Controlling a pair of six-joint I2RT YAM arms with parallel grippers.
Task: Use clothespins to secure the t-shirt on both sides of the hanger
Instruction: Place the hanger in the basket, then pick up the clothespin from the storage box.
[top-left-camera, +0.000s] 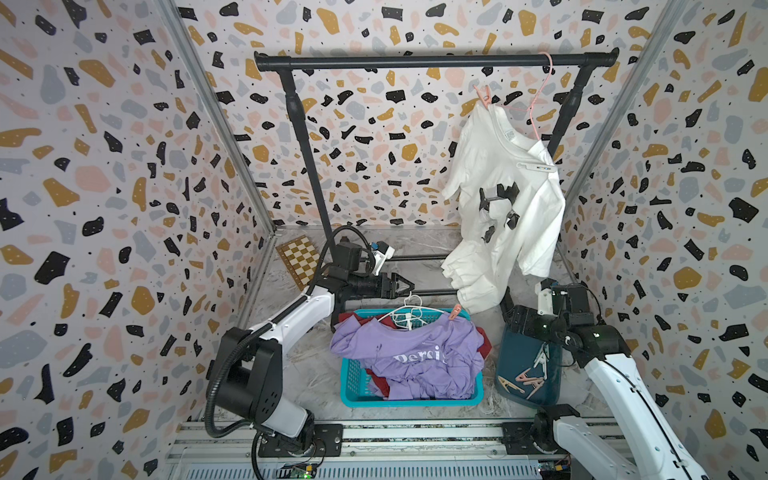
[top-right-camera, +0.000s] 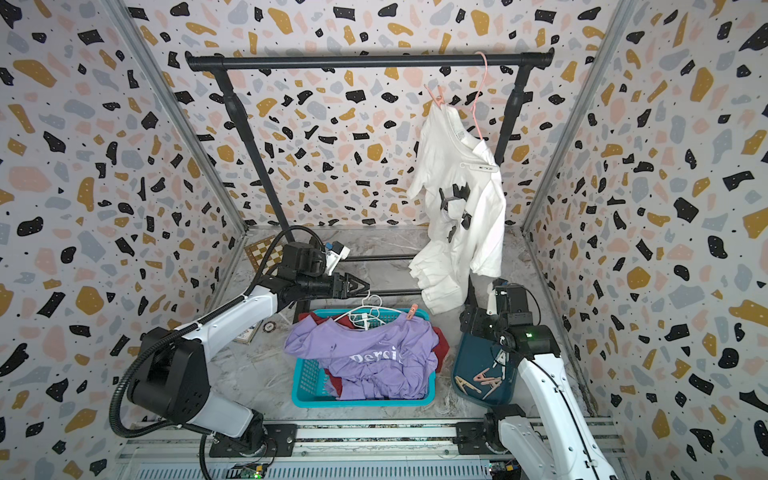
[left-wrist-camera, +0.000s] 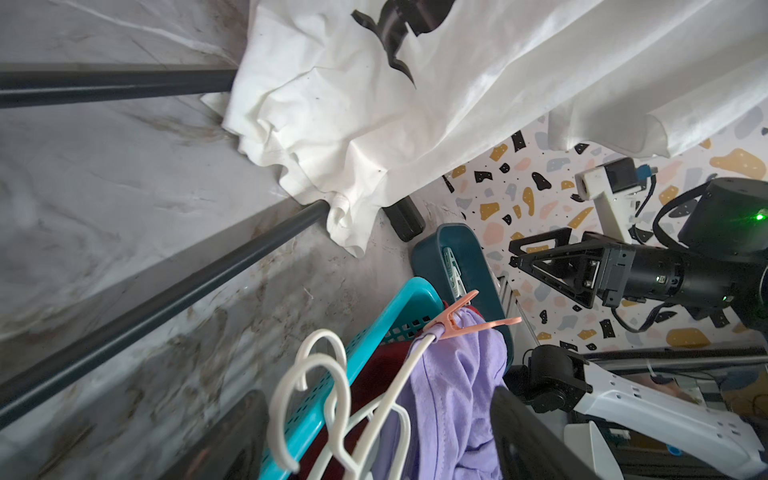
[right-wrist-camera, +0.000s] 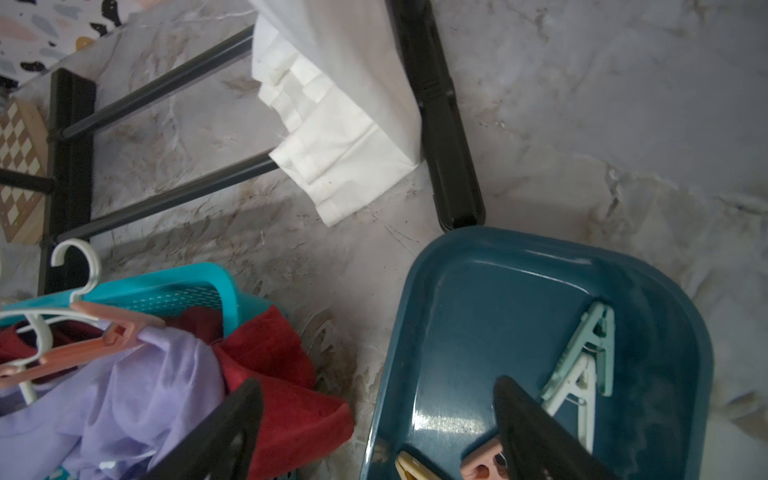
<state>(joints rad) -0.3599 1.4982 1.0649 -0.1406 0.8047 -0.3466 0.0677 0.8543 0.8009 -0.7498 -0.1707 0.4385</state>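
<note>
The right gripper (right-wrist-camera: 376, 386) stood wide open and empty above the dark tray (right-wrist-camera: 457, 291). The loose clothespins (right-wrist-camera: 590, 349) lay flat in it just beneath and past the fingertips, the mint and white ones lengthwise roughly in line with the fingers, so the jaws would likely close across their width. The left gripper (top-left-camera: 405, 286), also open and empty, hung over the basket (top-left-camera: 353, 382), farther off. The white t-shirt (top-left-camera: 498, 178) hung from the hanger (top-left-camera: 547, 70), with a pink clothespin (top-left-camera: 483, 94) at one end and a white one at the other.
</note>
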